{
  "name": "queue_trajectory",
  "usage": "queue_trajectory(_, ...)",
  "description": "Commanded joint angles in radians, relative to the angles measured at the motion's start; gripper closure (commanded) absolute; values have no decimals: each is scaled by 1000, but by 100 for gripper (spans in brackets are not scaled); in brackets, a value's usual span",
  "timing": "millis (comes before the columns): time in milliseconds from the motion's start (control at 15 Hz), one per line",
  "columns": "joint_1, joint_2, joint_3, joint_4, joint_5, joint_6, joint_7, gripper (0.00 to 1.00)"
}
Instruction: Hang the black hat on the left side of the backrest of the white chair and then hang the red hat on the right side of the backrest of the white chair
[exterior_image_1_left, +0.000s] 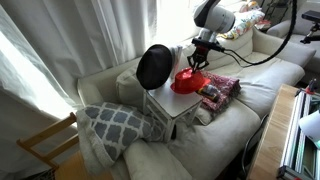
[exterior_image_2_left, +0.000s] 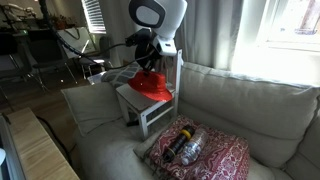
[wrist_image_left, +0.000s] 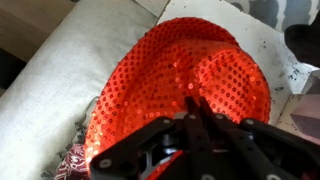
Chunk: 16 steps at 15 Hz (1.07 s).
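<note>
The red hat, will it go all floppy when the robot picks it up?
Probably a little. The red hat looks like thin sequinned cloth with a wavy brim, so it may droop from the end effector once off the white chair. It seems light. The shiny sequins might make it slightly slippery.

Sofa: pale beige couch (exterior_image_1_left: 235, 140), its cushions rumpled.
Cushion: grey-and-white lattice pillow (exterior_image_1_left: 115, 122) at one end.
Curtains: sheer white drapes (exterior_image_1_left: 60, 40) behind the couch.
Light: bright daylight through a window (exterior_image_2_left: 290, 25).
Side furniture: tan wooden chair (exterior_image_1_left: 45, 148) beside the couch.
</note>
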Motion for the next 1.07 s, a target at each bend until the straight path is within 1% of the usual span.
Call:
queue_trajectory(0, -35, -18, 13, 14, 14, -54, -26, 99)
queue_trajectory(200, -53, -49, 4, 25, 17, -93, -31, 99)
queue_trajectory(533, -111, -143, -36, 28, -13, -229, -82, 99)
queue_trajectory(867, -185, -231, -80, 45, 49, -337, -170, 99)
queue_trajectory(1000, -214, -253, -92, 56, 108, -372, -193, 99)
